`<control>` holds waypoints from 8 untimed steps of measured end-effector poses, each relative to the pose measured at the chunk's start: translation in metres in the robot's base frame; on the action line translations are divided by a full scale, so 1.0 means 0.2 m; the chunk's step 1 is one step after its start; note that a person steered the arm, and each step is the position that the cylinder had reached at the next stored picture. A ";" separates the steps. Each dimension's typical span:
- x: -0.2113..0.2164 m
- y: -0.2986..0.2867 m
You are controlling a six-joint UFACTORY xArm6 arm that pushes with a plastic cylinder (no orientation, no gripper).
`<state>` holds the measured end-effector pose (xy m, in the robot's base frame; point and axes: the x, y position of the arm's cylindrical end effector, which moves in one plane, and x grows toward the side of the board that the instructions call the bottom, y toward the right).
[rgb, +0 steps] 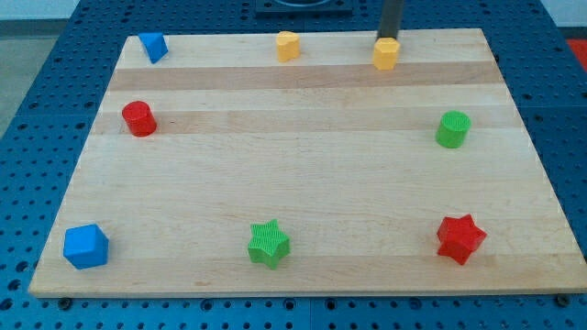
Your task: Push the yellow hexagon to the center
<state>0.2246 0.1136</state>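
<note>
The yellow hexagon (386, 53) sits near the top edge of the wooden board (303, 192), right of the middle. My rod comes down from the view's top, and my tip (387, 38) stands just behind the hexagon, touching or almost touching its top side. A second yellow block, heart-like in shape (288, 45), lies to the hexagon's left along the same top edge.
A blue block (153, 46) is at the top left and a red cylinder (139, 118) below it. A green cylinder (452, 129) is at the right. A blue cube (85, 246), a green star (269, 243) and a red star (459, 238) line the bottom.
</note>
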 end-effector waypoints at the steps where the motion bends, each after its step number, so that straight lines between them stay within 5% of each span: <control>1: 0.03 -0.04; 8: 0.11 0.08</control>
<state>0.2457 0.1296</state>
